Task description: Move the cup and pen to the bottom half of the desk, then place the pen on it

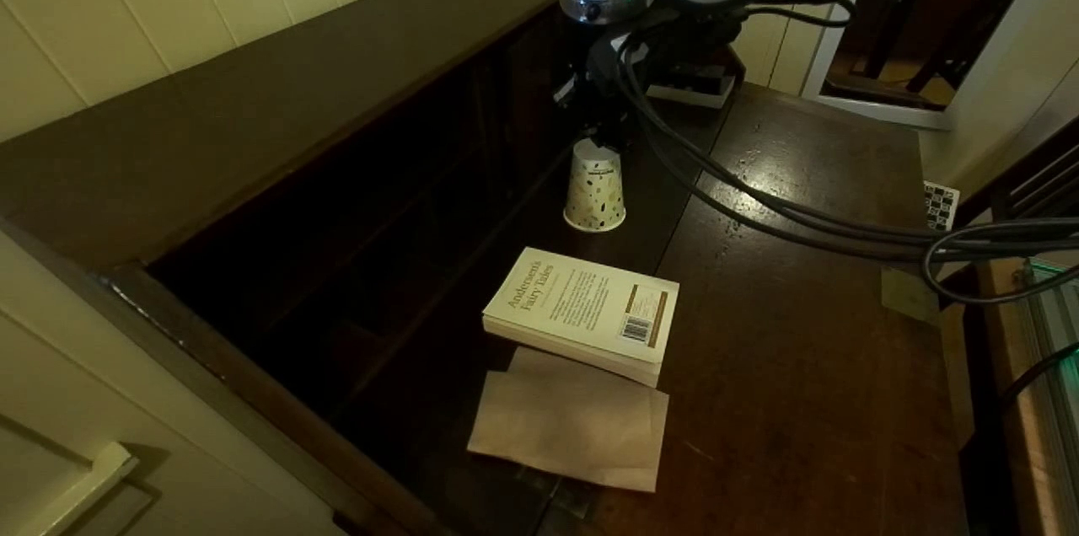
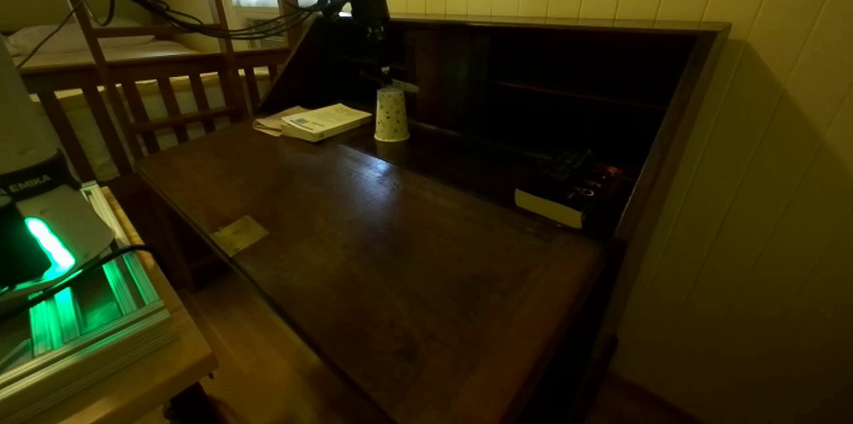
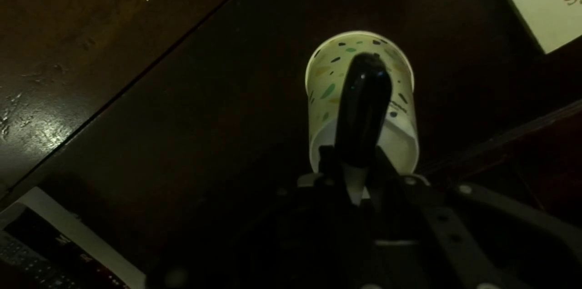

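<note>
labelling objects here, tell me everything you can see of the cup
The cup is pale and tapered, paper by its look, with dark, green and yellowish flecks and small print near its narrow end. It stands upside down on the desk, rim below, recessed base on top, apart from the white book. The gripper holds the pen at its top; whether either touches the base I cannot tell.

In the wrist view, the slender black pen (image 3: 363, 102) and dark jointed hand (image 3: 357, 158) hide parts of the speckled tapered paper cup (image 3: 328, 80); near it, the edge crops a white paperback book (image 3: 543, 0).
</note>
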`<state>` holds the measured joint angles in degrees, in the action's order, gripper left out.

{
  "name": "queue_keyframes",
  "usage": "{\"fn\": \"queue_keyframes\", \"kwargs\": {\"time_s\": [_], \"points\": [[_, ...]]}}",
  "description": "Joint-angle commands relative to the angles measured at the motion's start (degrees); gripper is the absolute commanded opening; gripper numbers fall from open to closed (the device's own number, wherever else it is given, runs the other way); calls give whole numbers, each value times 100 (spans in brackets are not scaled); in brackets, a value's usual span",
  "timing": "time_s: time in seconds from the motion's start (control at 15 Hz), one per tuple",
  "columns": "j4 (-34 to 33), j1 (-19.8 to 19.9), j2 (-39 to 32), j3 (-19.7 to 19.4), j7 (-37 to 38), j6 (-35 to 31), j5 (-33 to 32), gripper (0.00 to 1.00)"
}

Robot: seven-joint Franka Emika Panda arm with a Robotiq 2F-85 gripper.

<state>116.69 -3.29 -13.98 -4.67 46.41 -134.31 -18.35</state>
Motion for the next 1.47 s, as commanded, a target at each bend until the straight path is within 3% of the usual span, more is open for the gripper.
{"fn": "queue_keyframes", "kwargs": {"time_s": [0.0, 1.4], "points": [[-118, -124, -88, -82, 271, 112, -214, 5], [-288, -291, -242, -61, 1120, 612, -732, 5]]}}
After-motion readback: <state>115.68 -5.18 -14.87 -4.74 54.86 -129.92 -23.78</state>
